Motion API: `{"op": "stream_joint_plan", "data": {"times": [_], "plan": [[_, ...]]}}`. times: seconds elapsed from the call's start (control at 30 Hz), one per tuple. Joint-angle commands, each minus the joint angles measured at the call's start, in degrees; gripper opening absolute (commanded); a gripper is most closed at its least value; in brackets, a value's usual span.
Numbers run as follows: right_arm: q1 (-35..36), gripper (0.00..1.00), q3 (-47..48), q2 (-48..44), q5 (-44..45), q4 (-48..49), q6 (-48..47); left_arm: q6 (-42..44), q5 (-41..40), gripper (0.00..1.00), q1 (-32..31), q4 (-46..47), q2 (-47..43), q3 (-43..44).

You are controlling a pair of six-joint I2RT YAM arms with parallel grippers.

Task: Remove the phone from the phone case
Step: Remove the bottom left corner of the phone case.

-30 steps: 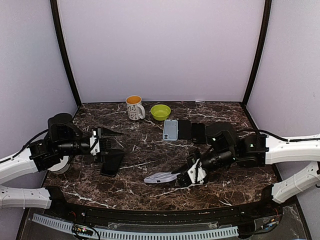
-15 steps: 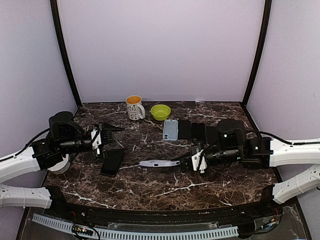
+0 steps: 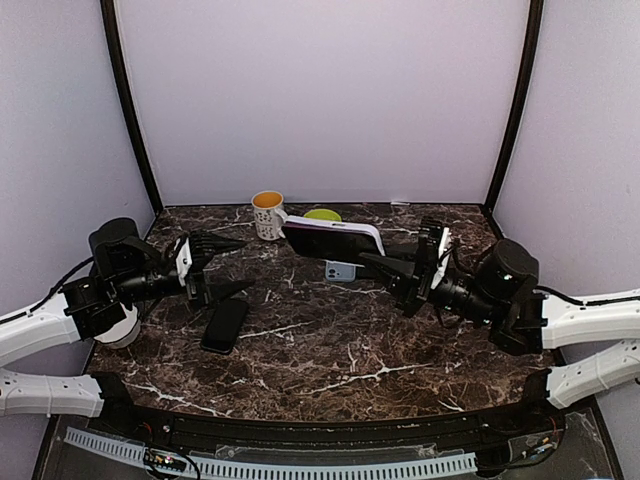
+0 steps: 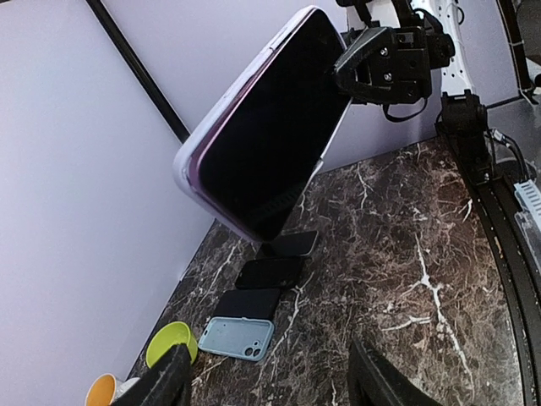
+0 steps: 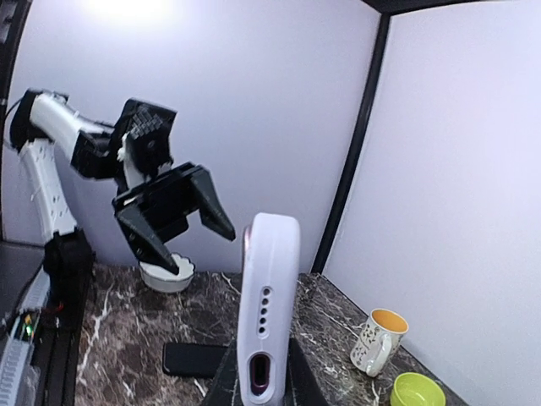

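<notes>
- R gripper [image 3: 386, 259]: jaws clamped on one short end of the phone [image 4: 272, 144], which is held up in the air above the middle of the table [image 3: 320, 350].
- Phone: sits inside its pale case [image 5: 269, 279]. Dark screen faces the L wrist cam; free end points toward the L arm.
- L gripper [image 3: 247, 264]: jaws wide, nothing between them. Raised off the table and aimed at the phone's free end, w/ a gap between.
- 2nd black phone [image 3: 224, 324]: flat on the table below the L gripper, not touched.
- Light-blue case [image 4: 241, 337]: flat on the table under the raised phone, next to a row of dark phones [image 4: 270, 272].
- Mug [image 3: 267, 215] & green bowl [image 4: 173, 342]: at the back edge, near each other. In the top view the raised phone partly hides the bowl.
</notes>
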Motion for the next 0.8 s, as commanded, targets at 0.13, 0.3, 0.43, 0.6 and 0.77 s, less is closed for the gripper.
{"op": "stream_joint_plan", "data": {"times": [0.13, 0.3, 0.43, 0.6, 0.77], "plan": [[-0.2, 0.00, 8.1, 1.0, 3.2, 5.4, 21.5, -10.8, 3.3, 0.65, 0.5, 6.8, -1.5, 0.7], [-0.2, 0.00, 10.3, 4.3, -6.6, 7.1, 26.4, -12.0, 8.3, 0.64, 0.8, 7.2, -0.9, 0.9], [-0.1, 0.00, 10.8, 6.7, -14.3, 11.4, 29.0, -13.2, 13.9, 0.63, 1.0, 8.1, -0.9, 0.7], [-0.2, 0.00, 12.4, 9.9, -21.2, 13.8, 30.6, -16.3, 20.3, 0.59, 1.3, 10.5, -1.2, 0.3], [-0.2, 0.00, 13.4, 11.5, -23.8, 16.8, 32.1, -17.0, 24.4, 0.56, 1.3, 10.7, -0.9, 0.4]]}}
